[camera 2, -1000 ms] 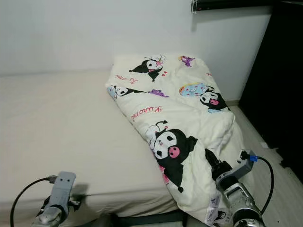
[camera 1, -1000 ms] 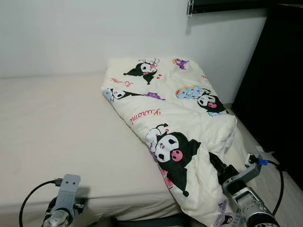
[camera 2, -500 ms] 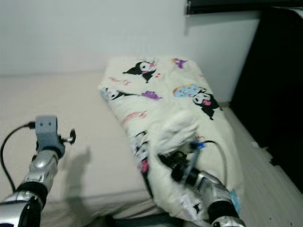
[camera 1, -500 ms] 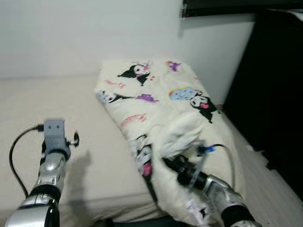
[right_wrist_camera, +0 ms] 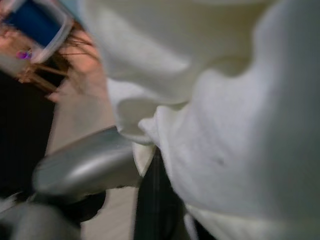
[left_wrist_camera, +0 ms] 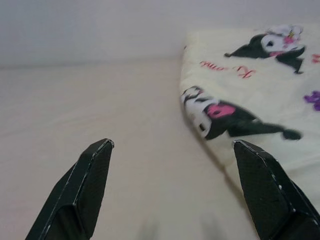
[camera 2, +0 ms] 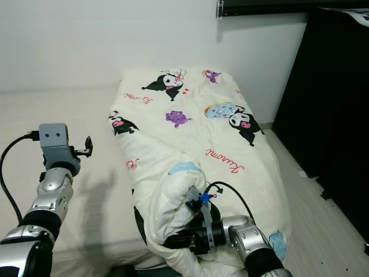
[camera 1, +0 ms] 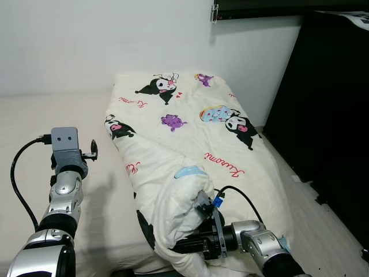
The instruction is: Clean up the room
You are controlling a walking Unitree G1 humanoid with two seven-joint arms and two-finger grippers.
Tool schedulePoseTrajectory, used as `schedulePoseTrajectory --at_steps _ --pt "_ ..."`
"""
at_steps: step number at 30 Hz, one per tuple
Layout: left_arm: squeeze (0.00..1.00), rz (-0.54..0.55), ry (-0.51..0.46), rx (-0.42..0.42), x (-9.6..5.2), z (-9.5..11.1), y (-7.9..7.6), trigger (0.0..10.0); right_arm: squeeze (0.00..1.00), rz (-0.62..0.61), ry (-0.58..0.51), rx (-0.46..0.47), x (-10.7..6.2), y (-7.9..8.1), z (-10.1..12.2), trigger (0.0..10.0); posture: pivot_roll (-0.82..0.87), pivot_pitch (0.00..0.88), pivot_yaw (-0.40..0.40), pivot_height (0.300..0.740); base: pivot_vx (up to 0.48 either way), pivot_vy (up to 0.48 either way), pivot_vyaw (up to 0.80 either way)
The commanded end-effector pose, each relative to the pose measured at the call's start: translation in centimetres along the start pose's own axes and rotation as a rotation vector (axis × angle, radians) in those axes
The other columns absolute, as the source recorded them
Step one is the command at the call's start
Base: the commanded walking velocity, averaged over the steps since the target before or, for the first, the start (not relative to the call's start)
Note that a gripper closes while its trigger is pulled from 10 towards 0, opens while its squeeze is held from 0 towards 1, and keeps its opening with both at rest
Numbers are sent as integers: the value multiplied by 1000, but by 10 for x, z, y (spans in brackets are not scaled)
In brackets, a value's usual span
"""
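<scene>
A cream blanket [camera 1: 190,127] printed with black cartoon figures lies along the right side of the bed [camera 1: 34,115]. Its near end is bunched into a thick fold [camera 1: 173,202]. My right gripper [camera 1: 185,246] reaches left into that fold from the bed's near right corner, shut on the blanket, its fingers mostly buried in cloth. White fabric [right_wrist_camera: 230,125] presses against one black finger [right_wrist_camera: 155,200] in the right wrist view. My left gripper [left_wrist_camera: 172,145] hovers open over the bare sheet, the blanket's left edge [left_wrist_camera: 210,110] just ahead of one fingertip.
The white wall [camera 1: 86,40] runs behind the bed. A black cabinet [camera 1: 328,104] stands to the right, with a strip of pale floor [camera 1: 311,213] between it and the bed. Bare sheet stretches across the bed's left half.
My right gripper has swung left across the bed's near end, dragging the blanket's near corner into a fold. My left arm has risen over the sheet. The camera has turned right.
</scene>
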State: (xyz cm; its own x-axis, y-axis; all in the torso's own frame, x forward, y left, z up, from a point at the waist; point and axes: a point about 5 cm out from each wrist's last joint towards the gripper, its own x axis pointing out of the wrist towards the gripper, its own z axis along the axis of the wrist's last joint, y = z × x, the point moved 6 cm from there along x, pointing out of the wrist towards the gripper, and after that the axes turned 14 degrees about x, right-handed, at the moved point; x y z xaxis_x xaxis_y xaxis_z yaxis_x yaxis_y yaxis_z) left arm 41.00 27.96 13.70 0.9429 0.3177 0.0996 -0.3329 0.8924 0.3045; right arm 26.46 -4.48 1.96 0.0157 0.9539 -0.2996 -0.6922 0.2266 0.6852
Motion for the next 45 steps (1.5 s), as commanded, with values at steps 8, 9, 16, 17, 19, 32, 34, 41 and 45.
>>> schedulePoseTrajectory --at_steps 8,9,16,17,19,32,34,41,45 --pt "0 -23 -192 -7 14 62 -5 10000 1000 -3 -8 -64 12 6 19 10000 -70 0 -24 556 0 0 0" --pt "0 -25 -225 -8 16 73 -5 10000 1000 12 1 -67 14 8 18 10000 -71 0 -24 556 0 0 0" --pt "0 -146 -367 -117 16 123 -17 10000 1000 110 23 -76 13 27 15 10000 -75 0 -22 556 0 0 0" --pt "0 -239 -391 -156 12 131 -29 10000 1000 113 27 -79 11 29 15 10000 -75 0 -22 556 0 0 0" --pt "0 -410 -431 -161 1 141 -53 10000 1000 100 31 -85 8 28 13 10000 -75 0 -22 556 0 0 0" --pt "0 -1237 -335 180 -116 121 -174 10000 1000 18 17 -57 -2 16 2 10000 -94 0 -13 556 0 0 0" --pt "0 -1268 -304 167 -123 122 -179 10000 1000 13 16 -54 -2 16 2 10000 -94 0 -13 556 0 0 0" --pt "0 -1369 -267 298 -150 104 -197 10000 1000 -8 13 -60 -3 15 4 10000 -91 0 -10 556 0 0 0" --pt "0 -1355 -212 404 -152 88 -198 10000 1000 -28 0 -69 -4 13 8 10000 -91 0 -7 556 0 0 0"
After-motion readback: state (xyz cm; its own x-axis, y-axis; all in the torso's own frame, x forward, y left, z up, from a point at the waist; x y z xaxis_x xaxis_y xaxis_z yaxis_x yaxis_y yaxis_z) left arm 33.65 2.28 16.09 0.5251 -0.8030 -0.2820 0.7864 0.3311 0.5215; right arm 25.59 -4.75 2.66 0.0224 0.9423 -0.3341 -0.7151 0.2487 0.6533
